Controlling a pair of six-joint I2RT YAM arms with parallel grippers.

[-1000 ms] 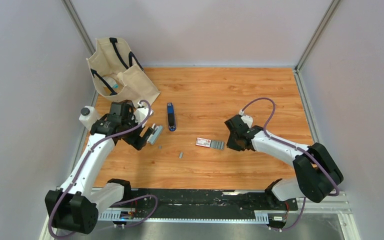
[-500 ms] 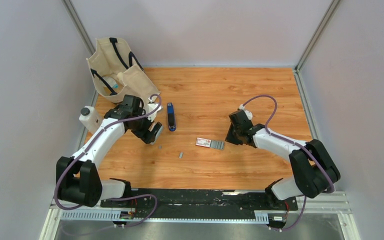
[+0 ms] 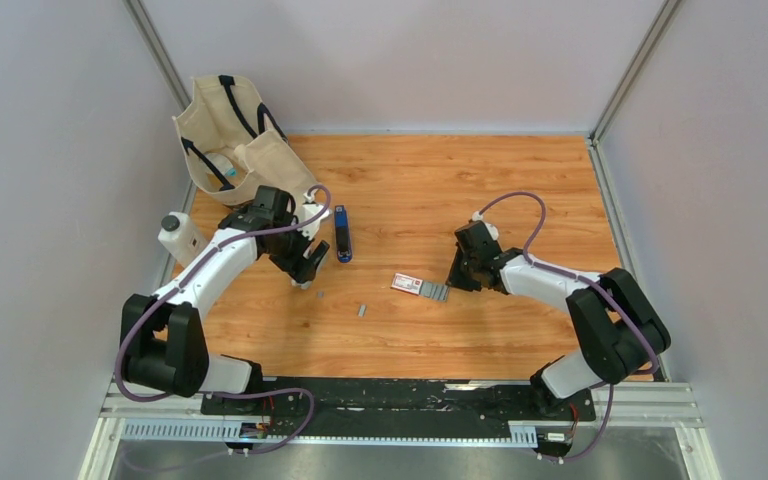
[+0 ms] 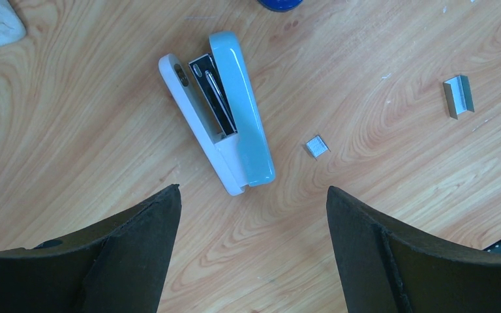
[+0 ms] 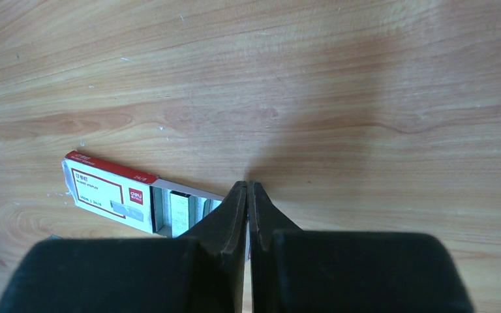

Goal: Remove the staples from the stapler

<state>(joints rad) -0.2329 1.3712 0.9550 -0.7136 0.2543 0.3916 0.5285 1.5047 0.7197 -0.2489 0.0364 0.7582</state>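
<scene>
Nearest the arm bases, a short strip of staples (image 3: 362, 310) lay loose on the bench (image 3: 520, 180), lower centre of the top view. A smaller staple fragment (image 4: 316, 146) lay just right of the stapler (image 4: 225, 120), apart from it. The stapler rested in the upper centre of the left wrist view. It was open, with its pale blue top swung off the white base, exposing a dark channel and a thin metal rod. Whether staples remained inside could not be told. The left tool (image 4: 251, 192) hung above it with fingers wide apart, gripping nothing. Right of centre, the red-and-white box (image 5: 111, 192) lay with its tray (image 5: 186, 210) slid out toward the right tool (image 5: 246, 186). That tool's fingers were pressed together at the tray's end; contact could not be confirmed. Farther back lay a dark blue oblong item (image 3: 341, 234), a white bottle (image 3: 173, 238) at the left edge, and a cloth bag (image 3: 235, 140) in the upper left corner
</scene>
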